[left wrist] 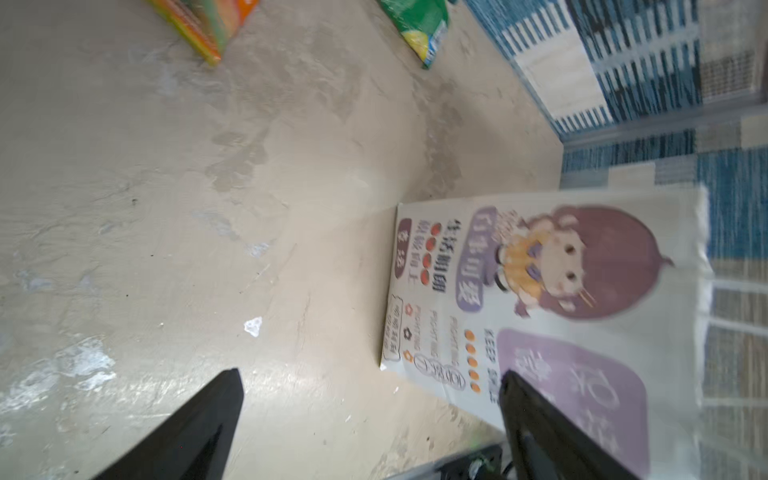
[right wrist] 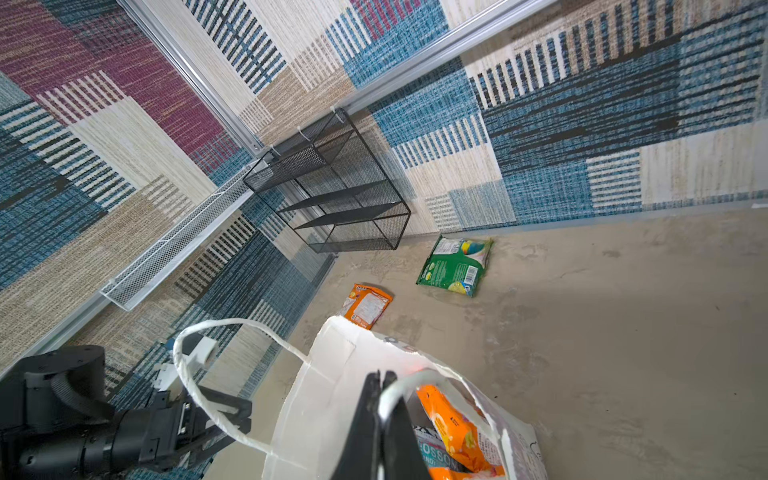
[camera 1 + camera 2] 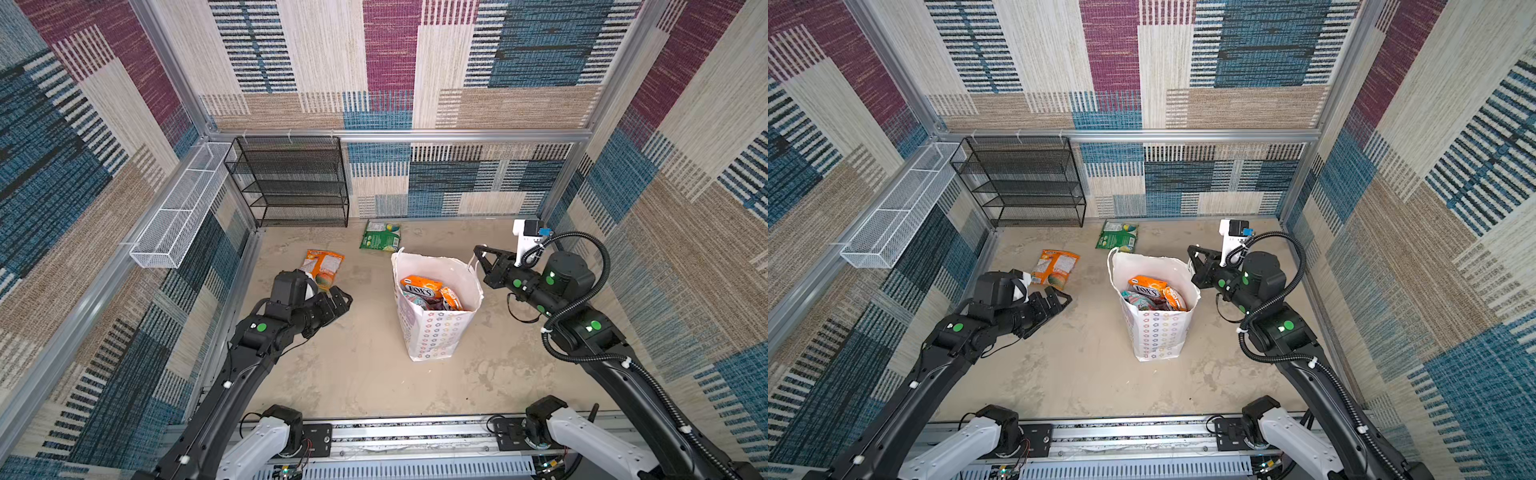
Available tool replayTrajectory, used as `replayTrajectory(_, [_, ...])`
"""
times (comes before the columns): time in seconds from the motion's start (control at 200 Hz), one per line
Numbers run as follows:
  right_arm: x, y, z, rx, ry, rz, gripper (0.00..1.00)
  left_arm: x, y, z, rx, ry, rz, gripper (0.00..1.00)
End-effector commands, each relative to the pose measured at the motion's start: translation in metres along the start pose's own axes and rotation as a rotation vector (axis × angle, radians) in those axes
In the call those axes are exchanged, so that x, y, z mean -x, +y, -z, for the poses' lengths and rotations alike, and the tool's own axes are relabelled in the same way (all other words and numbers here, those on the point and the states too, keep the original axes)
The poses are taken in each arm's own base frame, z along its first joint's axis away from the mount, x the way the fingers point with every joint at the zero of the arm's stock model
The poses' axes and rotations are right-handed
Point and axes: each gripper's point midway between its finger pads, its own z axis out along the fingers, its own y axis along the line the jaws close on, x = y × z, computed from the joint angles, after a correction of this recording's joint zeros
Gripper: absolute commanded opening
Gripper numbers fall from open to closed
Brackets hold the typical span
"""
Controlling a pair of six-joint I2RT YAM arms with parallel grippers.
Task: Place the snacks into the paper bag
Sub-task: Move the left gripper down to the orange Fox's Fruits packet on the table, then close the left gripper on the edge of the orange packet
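Paper bag (image 3: 436, 332) is standing upright near the middle of the table (image 3: 353, 382), with its mouth open and the top rim a bit crumpled. It's white, with rows of little coloured flower prints on the face you see in both top views. The left wrist view catches the bag (image 1: 582, 291) from another side, where there's a purple-haired cartoon figure and purple text panels.

Snacks inside it: an orange FOX'S packet (image 3: 420, 286) lies on top, a teal-and-pink packet (image 3: 415, 301) sits under it, and another orange one pokes up beside them. Two more are outside on the table. An orange packet (image 3: 326, 266) lies flat off to the bag's left, and a green packet (image 3: 380, 237) lies flat behind the bag, close to the back wall. Neither one touches the bag.

Left gripper (image 3: 343, 297) sits well above the table between the orange packet and the bag, pointing toward the bag. Its jaws are spread about as wide as they go, with only bare table between them.

Right gripper (image 3: 478, 250) is up at the bag's right rim. Its jaws are squeezed right together, and in its wrist view one white handle loop (image 2: 432, 372) looks pinched between the tips. The other loop (image 2: 232, 321) arches free over the opposite rim.
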Motion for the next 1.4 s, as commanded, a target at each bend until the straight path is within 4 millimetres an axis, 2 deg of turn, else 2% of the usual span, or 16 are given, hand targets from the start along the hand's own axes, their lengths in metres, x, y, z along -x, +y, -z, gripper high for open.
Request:
replayTrajectory(0.0, [0.02,0.007,0.004,0.028,-0.102,0.055,0.0,0.03,0.002,-0.021,-0.053,-0.071,0.162,0.99])
replayTrajectory(0.125, [0.014,0.002,0.007,0.014,-0.116,0.079,0.0,0.057,0.032,-0.047,0.024,-0.114,0.249,1.0])
replayTrajectory(0.235, [0.008,-0.007,0.007,-0.013,-0.12,0.096,0.0,0.082,0.049,-0.064,0.073,-0.146,0.289,0.98])
replayTrajectory(0.411, [-0.001,-0.01,0.005,-0.004,-0.105,0.096,0.0,0.112,0.066,-0.098,0.132,-0.14,0.326,0.95])
replayTrajectory(0.496, [-0.007,-0.012,0.003,-0.003,-0.094,0.097,0.0,0.126,0.069,-0.117,0.146,-0.112,0.332,0.86])
replayTrajectory(0.631, [-0.01,-0.015,0.002,-0.017,-0.088,0.105,0.0,0.139,0.082,-0.14,0.225,-0.064,0.342,0.83])
replayTrajectory(0.786, [-0.008,-0.019,0.005,-0.04,-0.104,0.109,0.0,0.148,0.092,-0.16,0.253,-0.053,0.374,0.8])
replayTrajectory(0.931, [-0.012,-0.022,0.001,-0.046,-0.091,0.107,0.0,0.152,0.096,-0.176,0.257,-0.038,0.399,0.84])
replayTrajectory(1.097, [-0.014,-0.025,-0.002,-0.052,-0.083,0.104,0.0,0.157,0.108,-0.179,0.35,-0.028,0.383,0.85])
replayTrajectory(1.282, [-0.016,-0.027,-0.004,-0.059,-0.08,0.102,0.0,0.157,0.116,-0.18,0.404,-0.021,0.388,0.76])
replayTrajectory(1.397, [-0.018,-0.028,-0.006,-0.063,-0.073,0.101,0.0,0.154,0.121,-0.182,0.422,-0.015,0.393,0.75])
